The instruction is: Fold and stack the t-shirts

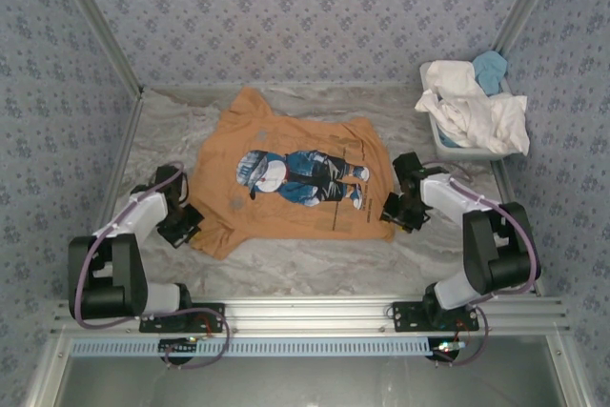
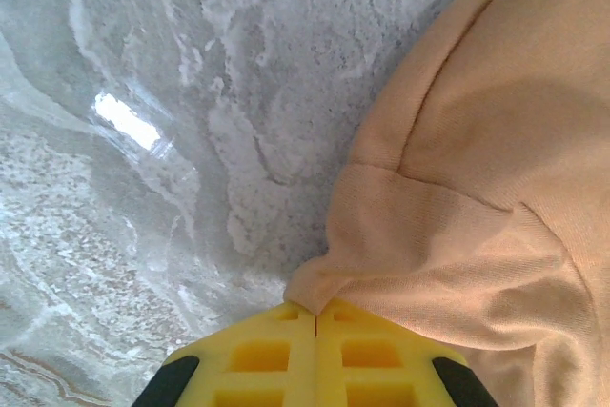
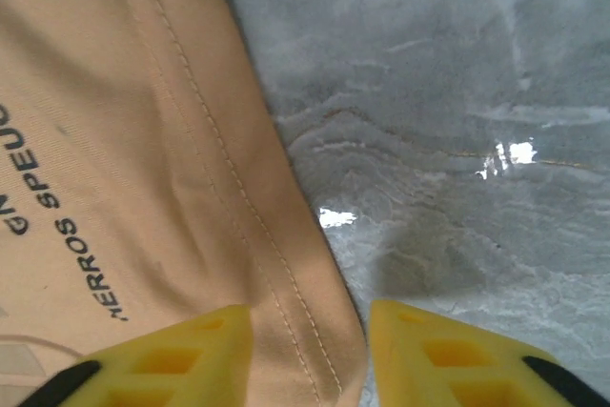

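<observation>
The tan-orange cotton t-shirt with a cartoon print [image 1: 286, 178] lies spread flat on the grey marbled table [image 1: 286, 269]. At its sleeve, the left gripper [image 2: 315, 316] is pinched together on the cloth edge. At its hem, the right gripper [image 3: 310, 316] stands parted, straddling the stitched edge. To the far right of it, crumpled white shirts [image 1: 467, 107] and a light blue shirt [image 1: 491, 69] heap in a white plastic tub [image 1: 456, 150]

Tan-orange t-shirt [image 3: 124, 140] hem edge is straddled by the yellow fingers [image 3: 191, 350], spread apart. Black lettering is printed on it, with grey marbled tabletop [image 3: 457, 92] alongside.
</observation>
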`<state>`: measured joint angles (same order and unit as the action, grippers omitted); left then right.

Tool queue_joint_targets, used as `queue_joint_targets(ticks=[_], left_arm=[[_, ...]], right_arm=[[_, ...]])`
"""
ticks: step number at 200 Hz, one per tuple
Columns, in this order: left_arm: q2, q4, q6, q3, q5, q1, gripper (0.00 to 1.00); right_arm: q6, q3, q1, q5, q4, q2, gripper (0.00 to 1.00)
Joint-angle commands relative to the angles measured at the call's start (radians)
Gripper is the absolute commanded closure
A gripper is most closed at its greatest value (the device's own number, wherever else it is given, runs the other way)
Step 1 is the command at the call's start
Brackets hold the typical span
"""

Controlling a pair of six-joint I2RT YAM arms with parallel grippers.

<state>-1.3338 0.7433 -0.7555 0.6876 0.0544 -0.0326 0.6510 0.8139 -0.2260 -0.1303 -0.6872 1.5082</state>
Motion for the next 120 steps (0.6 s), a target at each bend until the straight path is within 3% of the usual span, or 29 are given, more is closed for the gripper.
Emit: queue_joint_targets(ticks=[1, 20, 56, 120], left_arm=[[0.014, 0.042, 0.019, 0.031, -0.024, -0.004, 1.00], [0.015, 0.046, 0.020, 0.037, -0.022, -0.004, 1.00], [0.022, 0.054, 0.022, 0.046, -0.024, -0.003, 1.00], [0.036, 0.053, 0.024, 0.050, -0.025, -0.003, 1.00]], right_arm=[[-0.008, -0.011, -0.003, -0.018, 0.031, 0.033, 0.71], [-0.011, -0.012, -0.003, 0.002, 0.026, 0.046, 0.77], [-0.013, 0.005, -0.001, 0.043, -0.001, 0.011, 1.00], [-0.013, 0.075, -0.010, 0.081, -0.114, -0.098, 1.00]])
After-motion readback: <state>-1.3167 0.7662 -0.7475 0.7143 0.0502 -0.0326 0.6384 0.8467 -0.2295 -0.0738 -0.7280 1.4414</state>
